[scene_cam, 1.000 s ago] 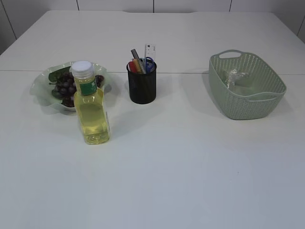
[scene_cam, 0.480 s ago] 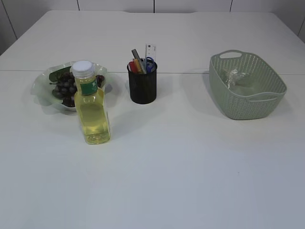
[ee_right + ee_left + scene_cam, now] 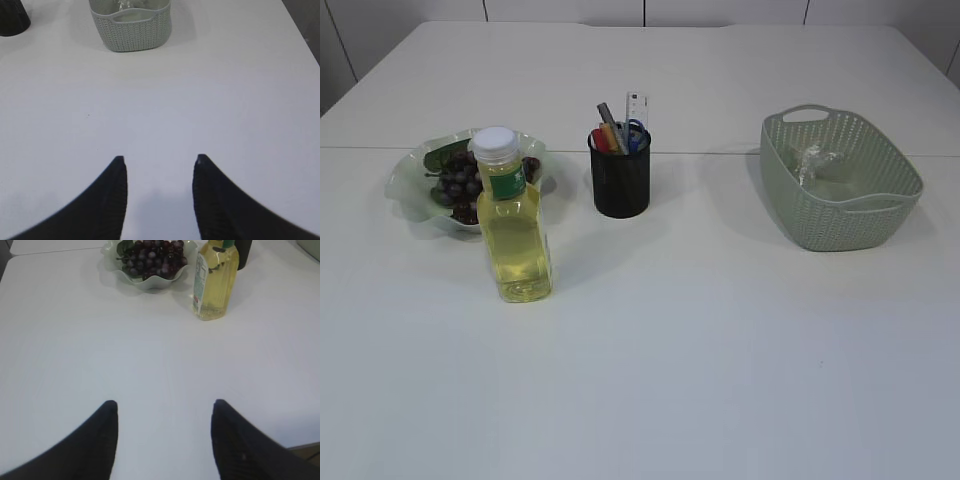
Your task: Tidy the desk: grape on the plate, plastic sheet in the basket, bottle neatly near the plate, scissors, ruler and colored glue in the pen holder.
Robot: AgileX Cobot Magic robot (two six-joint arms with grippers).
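1. Nearest to me are my own two grippers. My left gripper (image 3: 164,412) hangs over bare table (image 3: 720,350) with its jaws spread wide and nothing between them. My right gripper (image 3: 159,167) is likewise parted and empty, on the near side of the basket and well apart from it.

2. Next out is the bottle (image 3: 513,222), upright, just in front of the plate (image 3: 408,182) and close to its rim. I judge it the likeliest thing to go wrong: it is tall and narrow, so a careless sweep of my left arm toward the plate could tip it onto the grapes.

3. Beyond the bottle, the grapes (image 3: 458,182) lie on the plate. To the right of the plate stands the pen holder (image 3: 619,180), with the ruler (image 3: 636,107), scissors (image 3: 633,131) and glue (image 3: 601,138) sticking out of its top. A knock there would spill them.

4. Far right of the pen holder, the basket (image 3: 840,215) holds the plastic sheet (image 3: 812,160). By my reading, every item is in place.

5. Only the outside camera shows what is in the pen holder. My left wrist camera shows the grapes (image 3: 152,257) from closer up; neither gripper appears in the outside view.
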